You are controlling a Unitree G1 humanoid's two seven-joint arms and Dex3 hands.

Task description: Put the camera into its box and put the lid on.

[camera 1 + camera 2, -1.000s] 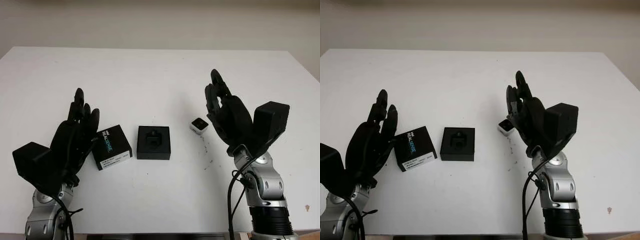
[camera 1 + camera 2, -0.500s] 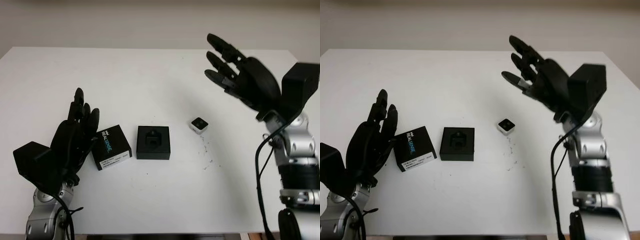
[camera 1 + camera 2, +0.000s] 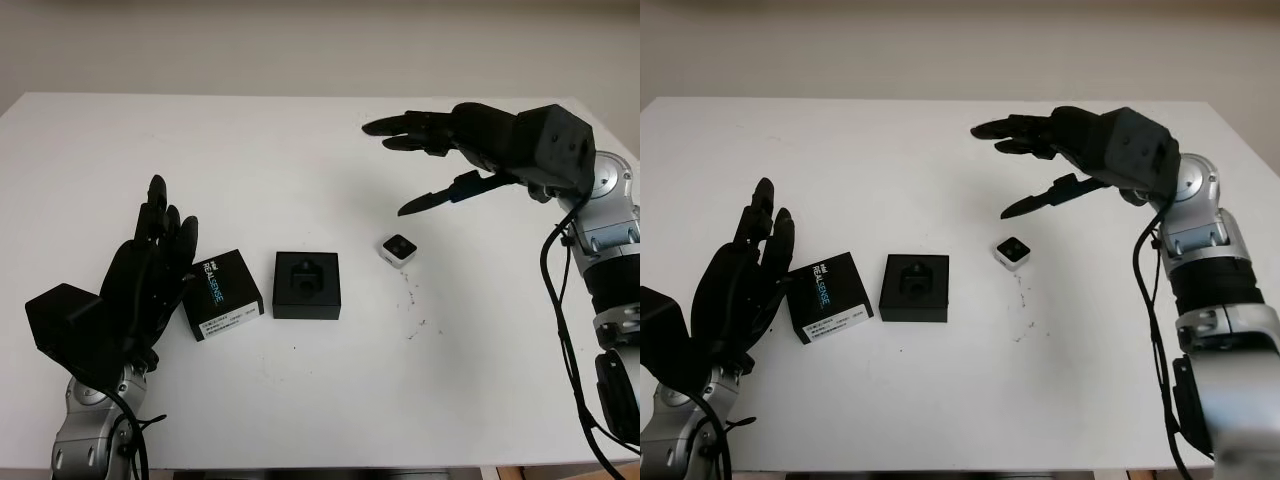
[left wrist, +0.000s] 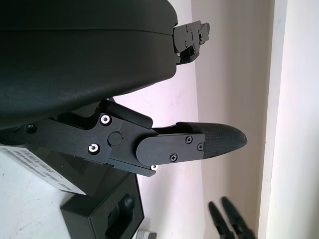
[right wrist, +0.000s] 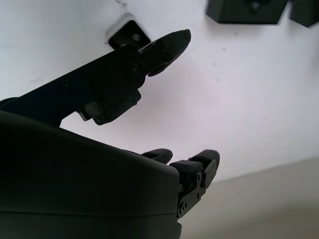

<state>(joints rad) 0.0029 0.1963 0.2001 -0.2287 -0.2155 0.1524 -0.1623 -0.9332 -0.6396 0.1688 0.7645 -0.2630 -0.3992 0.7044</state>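
Note:
A small white-cased camera with a dark face lies on the white table, right of centre. The open black box with a moulded recess sits in the middle. Its black lid, printed REALSENSE, lies just left of the box. My right hand is open in the air above and behind the camera, palm turned toward the table, holding nothing. My left hand is open at the front left, right beside the lid. The right wrist view shows the camera beyond a fingertip.
The table's far edge meets a pale wall. A few small dark specks mark the surface in front of the camera. Bare tabletop spreads behind and in front of the box.
My right hand has swung its wrist back and to the right, and turned over so its fingers point left above the table. The left hand, camera, box and lid stayed put.

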